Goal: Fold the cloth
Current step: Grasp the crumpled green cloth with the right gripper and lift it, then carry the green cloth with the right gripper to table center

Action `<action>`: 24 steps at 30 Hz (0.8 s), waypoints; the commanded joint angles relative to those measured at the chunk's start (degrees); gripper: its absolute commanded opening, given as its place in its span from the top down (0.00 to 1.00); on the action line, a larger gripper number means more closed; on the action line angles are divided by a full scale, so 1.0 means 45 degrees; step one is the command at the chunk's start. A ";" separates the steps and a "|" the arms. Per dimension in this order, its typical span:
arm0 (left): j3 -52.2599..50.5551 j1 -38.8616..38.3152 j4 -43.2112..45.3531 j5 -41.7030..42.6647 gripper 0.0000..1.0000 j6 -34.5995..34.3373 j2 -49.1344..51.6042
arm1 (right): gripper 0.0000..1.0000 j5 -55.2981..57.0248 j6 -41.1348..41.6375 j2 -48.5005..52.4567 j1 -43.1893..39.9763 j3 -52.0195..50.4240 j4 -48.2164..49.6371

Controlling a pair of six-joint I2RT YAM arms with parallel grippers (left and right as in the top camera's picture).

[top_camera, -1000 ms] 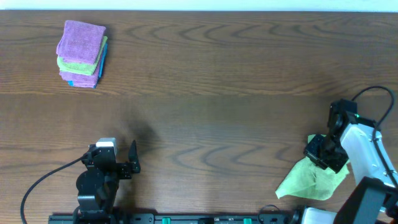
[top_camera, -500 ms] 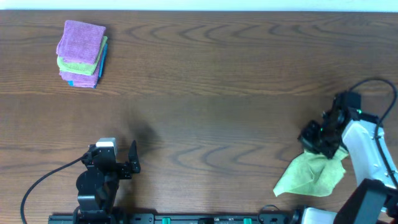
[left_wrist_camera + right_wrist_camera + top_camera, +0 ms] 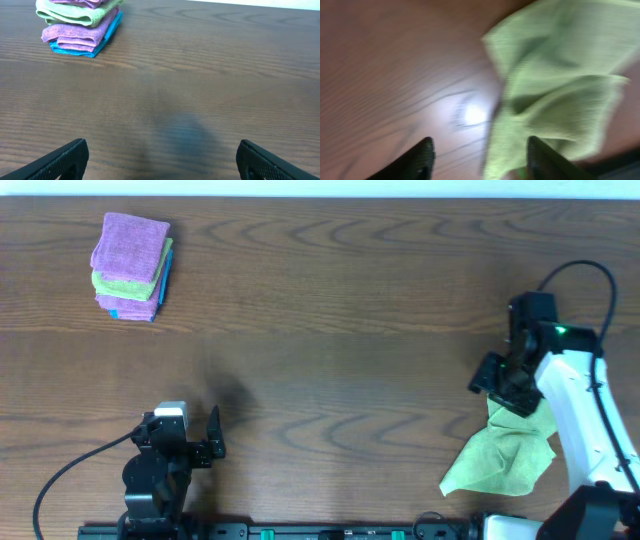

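Cloth: the lime-green cloth (image 3: 505, 462) lies rumpled and unfolded on the table (image 3: 330, 330), in the lower right of the overhead frame, near the bottom edge.
Cloth shape: broad at the bottom, with a broad part reaching up under the right gripper (image 3: 500, 385). No white tag can be made out.
Cloth from the right wrist: the view is blurred. The cloth (image 3: 560, 85) fills the upper right of the frame in creased folds, with bare wood to its left.
Right gripper: in its wrist view the right gripper (image 3: 480, 157) is released, its two dark fingers (image 3: 422, 159) standing well apart at the bottom of the frame. The cloth's edge runs down between them, and neither finger is seen pressing on it.
Right arm: white casing with a green light and a looping black cable (image 3: 590, 275), along the right edge of the overhead frame.
Left gripper: the left gripper (image 3: 183, 432) sits at lower left in the overhead view, well apart from the cloth. It is released, with only bare table between its jaws in the wrist view (image 3: 160, 160).
Stack of cloths: a stack of folded cloths (image 3: 130, 265) in the upper left of the overhead frame has purple on top, then green, purple and blue. It also shows at the upper left of the left wrist view (image 3: 80, 25).
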 commanded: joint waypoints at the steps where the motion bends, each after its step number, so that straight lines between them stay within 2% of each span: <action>1: -0.0219 0.0034 -0.0034 -0.0228 0.05 -0.0083 -0.0073 | 0.36 0.1593 0.0486 -0.0005 -0.0821 -0.0257 -0.0107; 8: -0.0219 0.0034 -0.0034 -0.0228 0.05 -0.0083 -0.0073 | 0.28 0.0923 0.0476 0.0015 -0.2472 -0.2098 0.0724; 13: -0.0219 0.0034 -0.0029 -0.0228 0.05 -0.0083 -0.0073 | 0.27 0.0767 0.0437 0.0015 -0.2696 -0.3177 0.1384; 15: -0.0219 0.0034 -0.0034 -0.0228 0.05 -0.0083 -0.0073 | 0.37 0.0695 0.0437 0.0015 -0.2696 -0.3662 0.1817; 16: -0.0219 0.0034 -0.0029 -0.0228 0.05 -0.0083 -0.0073 | 0.51 0.0563 0.0437 0.0015 -0.2696 -0.3842 0.2016; 17: -0.0219 0.0034 -0.0034 -0.0228 0.05 -0.0083 -0.0073 | 0.91 0.0321 0.0437 0.0015 -0.2696 -0.4007 0.2220; 18: -0.0219 0.0034 -0.0034 -0.0228 0.05 -0.0083 -0.0073 | 0.99 0.0068 0.0437 0.0015 -0.2696 -0.4070 0.2341; 24: -0.0219 0.0034 -0.0034 -0.0228 0.05 -0.0083 -0.0073 | 0.99 -0.3789 -0.0355 0.0010 -0.2472 -0.3249 0.2715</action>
